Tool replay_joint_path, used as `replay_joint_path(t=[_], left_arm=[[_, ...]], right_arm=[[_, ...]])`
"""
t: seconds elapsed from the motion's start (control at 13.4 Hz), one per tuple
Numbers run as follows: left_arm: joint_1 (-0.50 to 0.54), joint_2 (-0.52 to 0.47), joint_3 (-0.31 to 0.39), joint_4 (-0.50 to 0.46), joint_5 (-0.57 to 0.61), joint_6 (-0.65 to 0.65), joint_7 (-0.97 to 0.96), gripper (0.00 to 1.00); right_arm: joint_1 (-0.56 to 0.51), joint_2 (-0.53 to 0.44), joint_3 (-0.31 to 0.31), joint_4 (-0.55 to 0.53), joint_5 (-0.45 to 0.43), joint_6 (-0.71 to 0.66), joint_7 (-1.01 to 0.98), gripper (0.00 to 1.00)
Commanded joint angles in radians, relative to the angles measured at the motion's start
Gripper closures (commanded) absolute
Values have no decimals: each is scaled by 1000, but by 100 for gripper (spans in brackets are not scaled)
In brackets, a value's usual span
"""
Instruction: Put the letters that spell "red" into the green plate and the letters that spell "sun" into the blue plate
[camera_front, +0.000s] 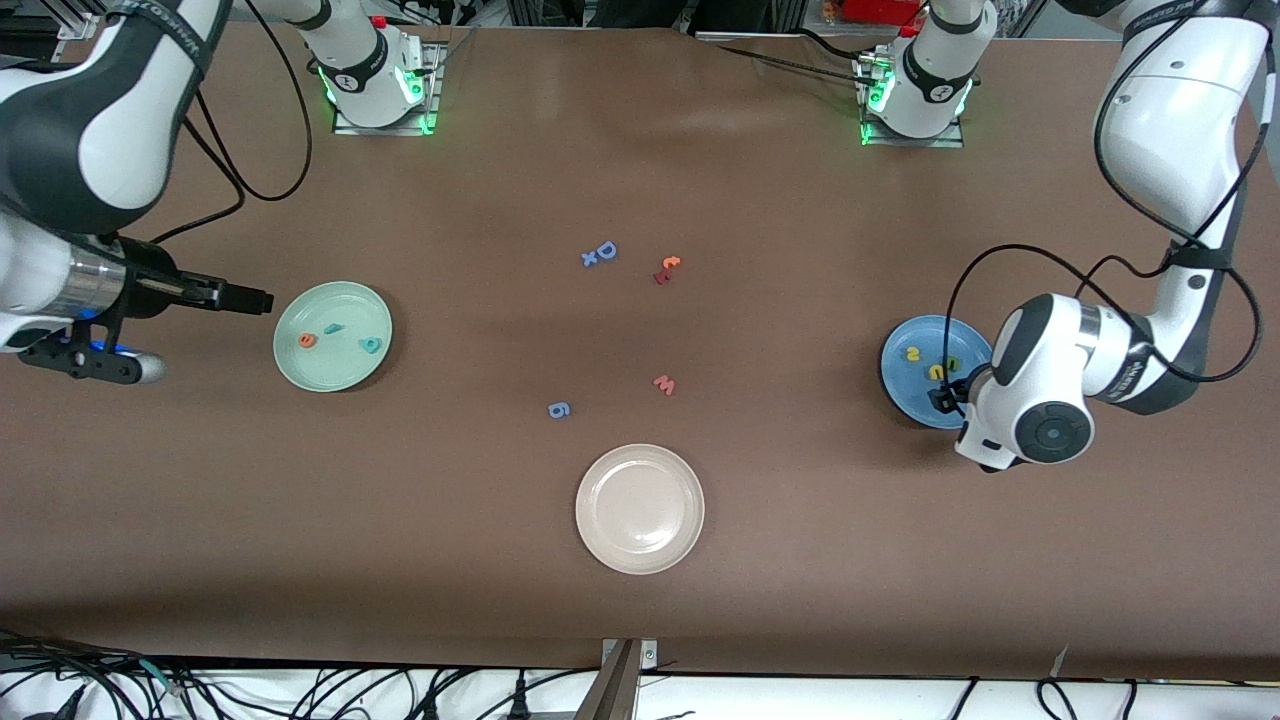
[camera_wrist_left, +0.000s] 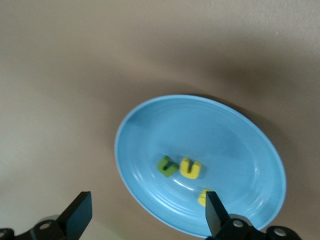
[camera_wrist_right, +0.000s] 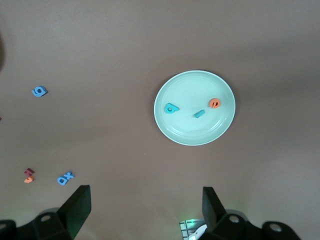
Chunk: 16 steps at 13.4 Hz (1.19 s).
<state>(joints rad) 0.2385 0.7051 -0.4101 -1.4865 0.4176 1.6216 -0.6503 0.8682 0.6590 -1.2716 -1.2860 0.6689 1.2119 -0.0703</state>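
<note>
The green plate (camera_front: 345, 375) holds an orange "e" (camera_front: 308, 340), a thin teal "r" (camera_front: 333, 327) and a teal "d" (camera_front: 370, 345). The right wrist view shows the same plate (camera_wrist_right: 192, 132) with the "d" (camera_wrist_right: 171, 108), "r" (camera_wrist_right: 199, 114) and "e" (camera_wrist_right: 214, 103). My right gripper (camera_front: 255, 299) hangs open and empty by that plate, toward the right arm's end of the table. The blue plate (camera_wrist_left: 225, 135) carries a green "n" (camera_wrist_left: 167, 166), a yellow "u" (camera_wrist_left: 190, 168) and a yellow "s" (camera_wrist_left: 202, 198), half hidden by a finger. My left gripper (camera_wrist_left: 147, 215) stands open and empty over that plate's rim.
A beige-white plate (camera_front: 640, 510) lies nearest the front camera at mid-table. Loose letters lie on the brown table: a blue "D" with a small "x" (camera_front: 600, 253), an orange and a red piece (camera_front: 666, 269), a pinkish "w" (camera_front: 665, 384) and a blue "g" (camera_front: 559, 409).
</note>
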Motion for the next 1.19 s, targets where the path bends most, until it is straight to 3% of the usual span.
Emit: replay_joint_path(t=[0.0, 0.15, 0.3, 0.37, 0.52, 0.75, 0.97, 1.12], left_arm=[[24, -82, 16, -35, -5, -8, 157, 0], [-23, -192, 126, -87, -157, 17, 319, 0], [-172, -323, 352, -158, -294, 23, 516, 0], [-176, -388, 369, -191, -306, 23, 564, 0], [-189, -522, 369, -234, -307, 21, 561, 0], [-212, -673, 367, -248, -315, -20, 560, 0], [-208, -701, 369, -163, -387, -133, 563, 0], [-205, -711, 367, -138, -395, -161, 574, 0]], right_arm=[[-156, 14, 111, 124, 29, -75, 14, 1], [-190, 14, 147, 142, 23, -78, 14, 1], [-224, 13, 181, 151, 23, -78, 15, 1], [-260, 13, 217, 177, 11, -80, 21, 1], [-354, -19, 379, 227, -61, -92, 82, 1], [-524, -108, 701, 228, -260, -72, 144, 1], [-703, -192, 1008, 205, -460, -25, 153, 1], [-777, -263, 1112, 113, -526, 38, 153, 2]])
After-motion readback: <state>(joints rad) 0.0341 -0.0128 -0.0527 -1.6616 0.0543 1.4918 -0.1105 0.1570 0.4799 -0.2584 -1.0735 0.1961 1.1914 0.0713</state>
